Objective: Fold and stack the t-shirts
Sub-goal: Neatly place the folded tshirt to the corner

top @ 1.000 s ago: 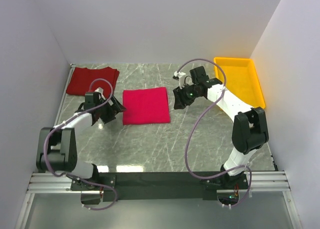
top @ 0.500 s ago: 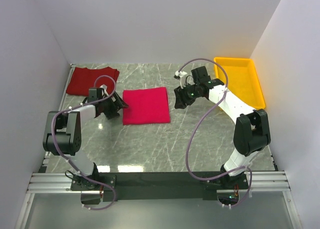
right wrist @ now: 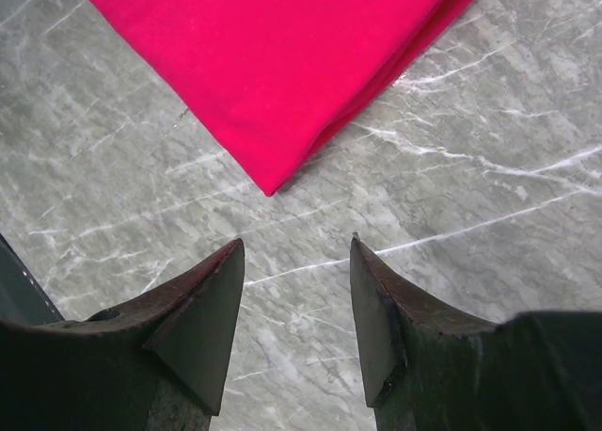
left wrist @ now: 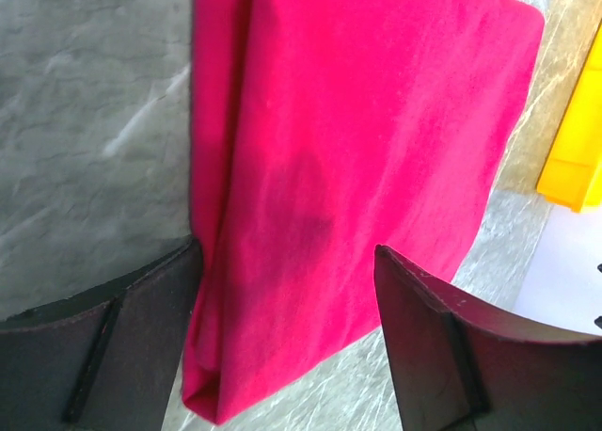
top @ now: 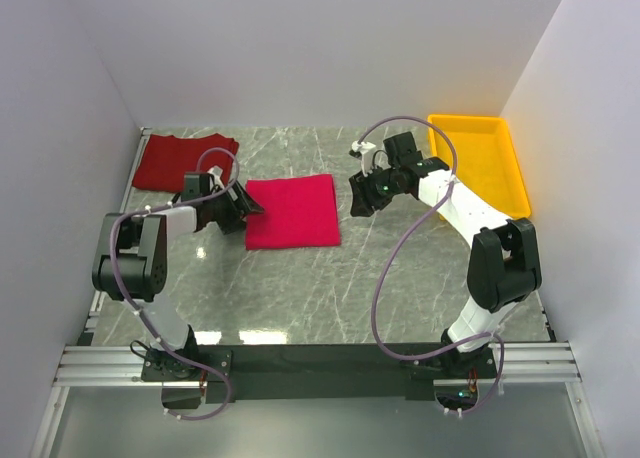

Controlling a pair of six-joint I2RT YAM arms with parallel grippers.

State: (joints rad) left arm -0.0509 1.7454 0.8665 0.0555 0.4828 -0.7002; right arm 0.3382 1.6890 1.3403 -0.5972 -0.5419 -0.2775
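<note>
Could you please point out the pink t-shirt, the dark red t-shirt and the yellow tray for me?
pink t-shirt point(top: 292, 210): overhead view, middle of the folded cloth.
dark red t-shirt point(top: 180, 161): overhead view, middle of the cloth.
yellow tray point(top: 480, 163): overhead view, bare floor of the tray.

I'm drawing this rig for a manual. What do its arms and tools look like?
The left arm and right arm have white links with black joints. A mauve cable loops along each. The left tool and right tool are black, with two wedge-shaped fingers; a green light glows by the right wrist.
</note>
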